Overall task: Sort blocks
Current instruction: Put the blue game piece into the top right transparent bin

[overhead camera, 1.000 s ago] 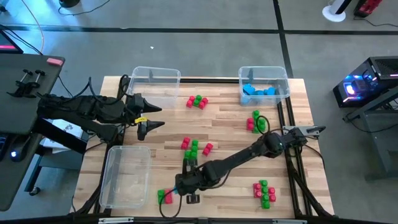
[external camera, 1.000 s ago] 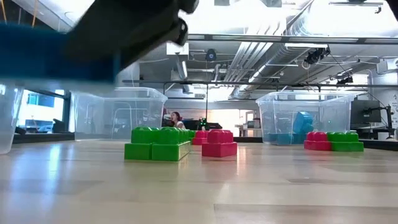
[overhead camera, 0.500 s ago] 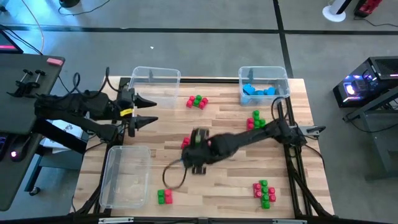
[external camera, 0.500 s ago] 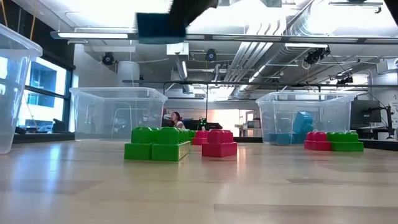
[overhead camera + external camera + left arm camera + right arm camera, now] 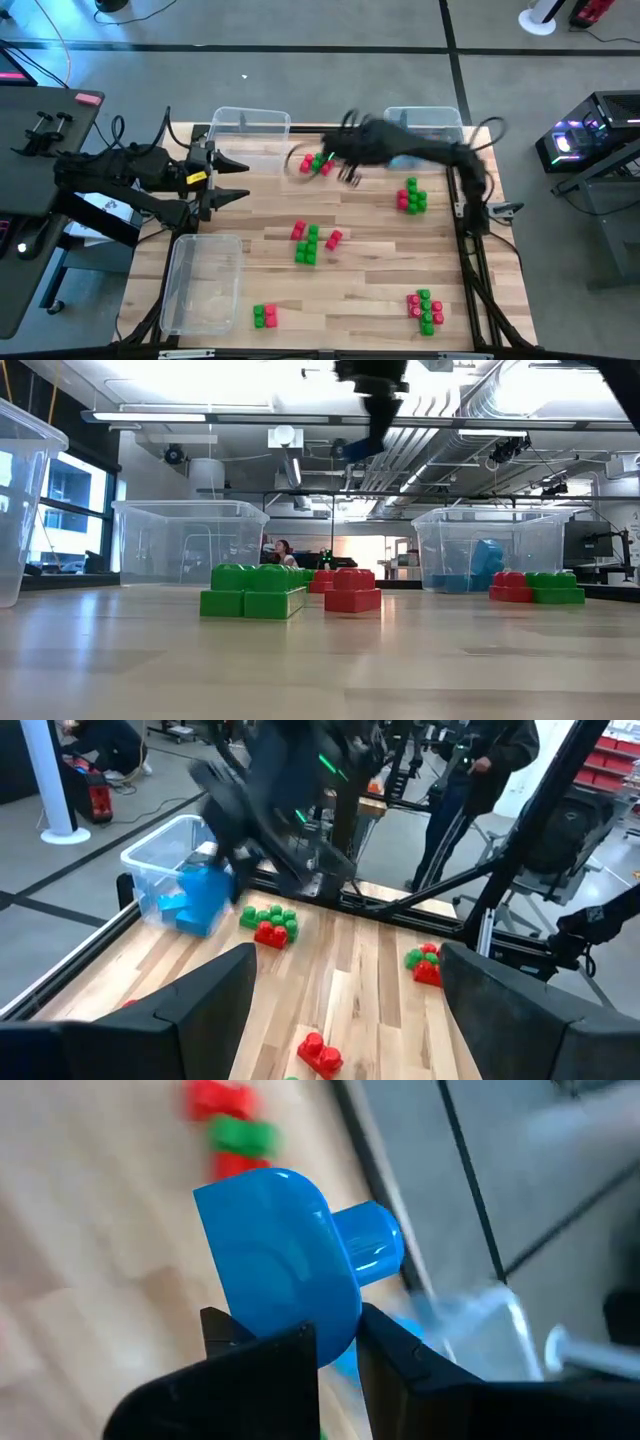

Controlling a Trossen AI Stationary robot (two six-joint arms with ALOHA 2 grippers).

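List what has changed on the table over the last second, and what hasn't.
The right tool, shut on a light blue block, swung from the table's near edge across to the far side, toward the bin holding blue blocks. The left tool drew back slightly at the left side, jaws open. The red and green clusters and the empty bins stayed put.

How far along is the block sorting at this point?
Done: several blue blocks sit in the far right bin. In hand: the right gripper holds a blue block, raised near that bin. Left: red and green clusters lie on the table; the open left gripper waits.
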